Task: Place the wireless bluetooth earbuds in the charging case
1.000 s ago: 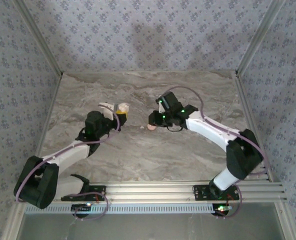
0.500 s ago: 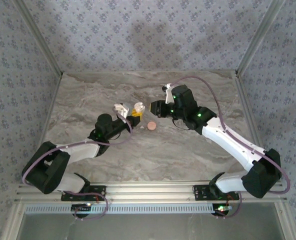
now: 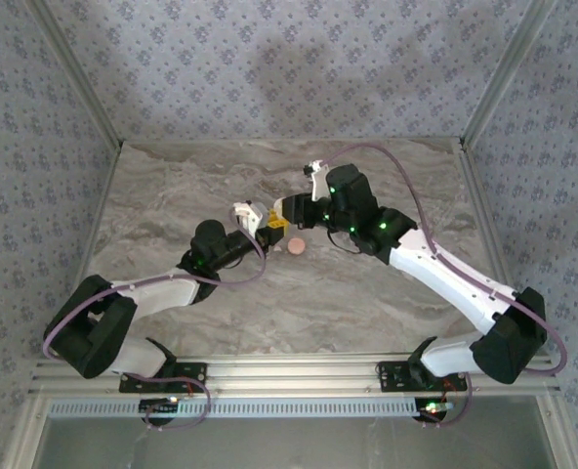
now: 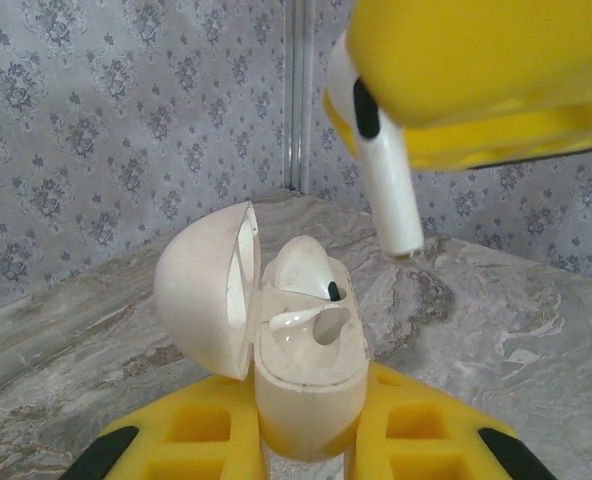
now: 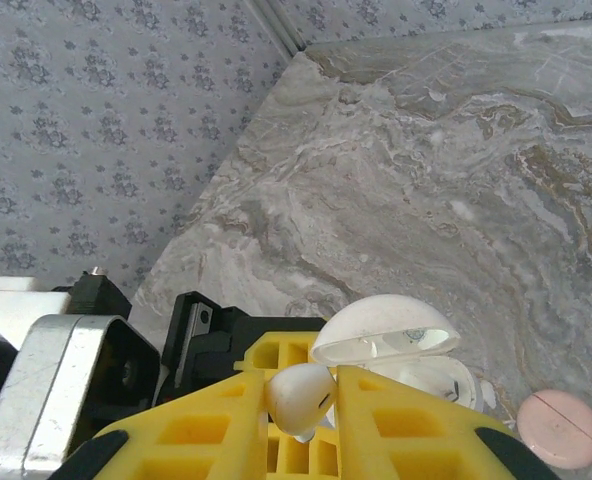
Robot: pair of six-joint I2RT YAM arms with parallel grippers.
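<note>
Two end effectors are meeting mid-air: the left end effector (image 4: 306, 440) is clenching the open case (image 4: 301, 350) by its base, while the right end effector (image 5: 301, 405) is pinching a light, slippery, probably fragile earbud (image 4: 381, 170) by its bulb, stem dangling near the empty socket.

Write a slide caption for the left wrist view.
Left gripper holds the open charging case, one earbud seated, as the right gripper poises the second earbud stem-down above it.

- The left arm (image 3: 162, 288) is angling over the desk (image 3: 172, 186), the left jaws hanging just left of the pink puck (image 3: 295, 247) and slightly beyond it.
- The right arm (image 3: 435, 269) is holding the right jaws just beyond the puck, nearly touching the left jaws.
</note>
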